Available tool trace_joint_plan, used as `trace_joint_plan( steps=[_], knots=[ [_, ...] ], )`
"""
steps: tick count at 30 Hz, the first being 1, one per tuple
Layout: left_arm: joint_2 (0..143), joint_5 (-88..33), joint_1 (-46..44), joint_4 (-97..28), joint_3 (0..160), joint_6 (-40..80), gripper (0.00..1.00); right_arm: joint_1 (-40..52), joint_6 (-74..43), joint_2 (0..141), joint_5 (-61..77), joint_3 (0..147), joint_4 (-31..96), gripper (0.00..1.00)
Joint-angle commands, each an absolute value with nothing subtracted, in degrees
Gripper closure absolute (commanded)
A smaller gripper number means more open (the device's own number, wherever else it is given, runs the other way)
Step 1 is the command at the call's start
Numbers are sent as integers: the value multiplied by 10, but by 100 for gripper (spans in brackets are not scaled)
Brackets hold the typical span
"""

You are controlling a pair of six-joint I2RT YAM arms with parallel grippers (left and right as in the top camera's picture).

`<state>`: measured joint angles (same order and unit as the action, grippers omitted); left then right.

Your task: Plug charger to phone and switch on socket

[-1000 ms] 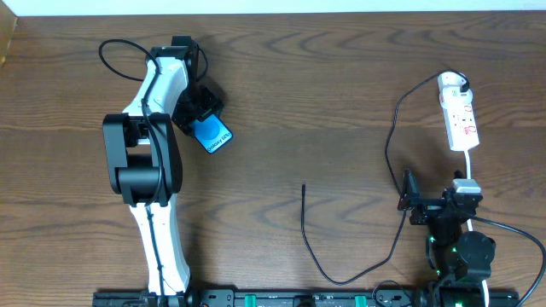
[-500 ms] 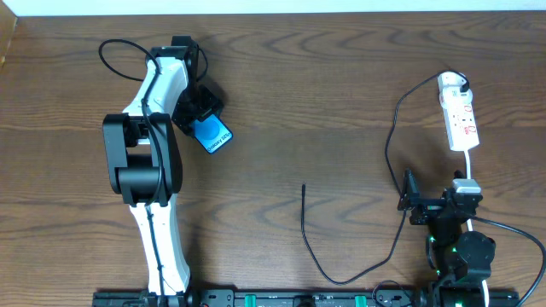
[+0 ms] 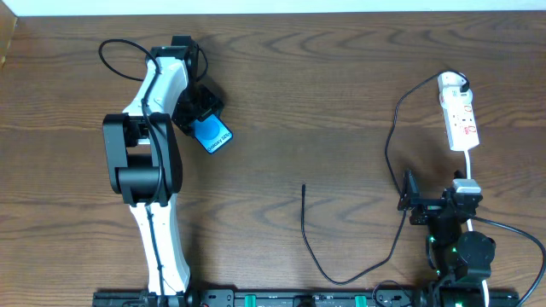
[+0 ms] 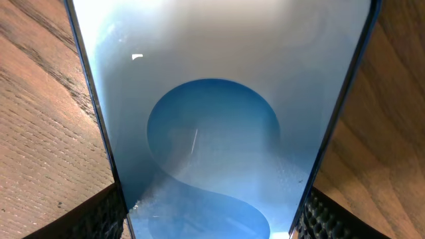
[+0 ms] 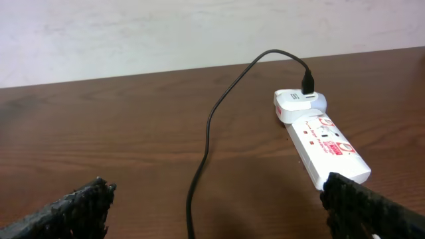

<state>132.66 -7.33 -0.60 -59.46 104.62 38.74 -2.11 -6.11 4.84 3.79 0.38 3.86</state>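
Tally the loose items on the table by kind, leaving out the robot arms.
phone: 1
charger cable: 1
power strip: 1
Total: 3

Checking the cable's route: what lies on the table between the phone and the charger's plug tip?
Nothing. In the overhead view, the table between the phone and the charger's plug tip is bare wood.
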Motion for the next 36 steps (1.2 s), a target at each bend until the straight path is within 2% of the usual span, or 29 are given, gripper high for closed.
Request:
trace_joint_plan(
  steps=[1,36],
  knots=[
    [1314,-56,-3,-595,1053,384,79,-18,-62,48,34,3,41,1],
    [1270,-53,-3,-593,1054,369,85,-18,-62,48,34,3,41,1]
  ],
)
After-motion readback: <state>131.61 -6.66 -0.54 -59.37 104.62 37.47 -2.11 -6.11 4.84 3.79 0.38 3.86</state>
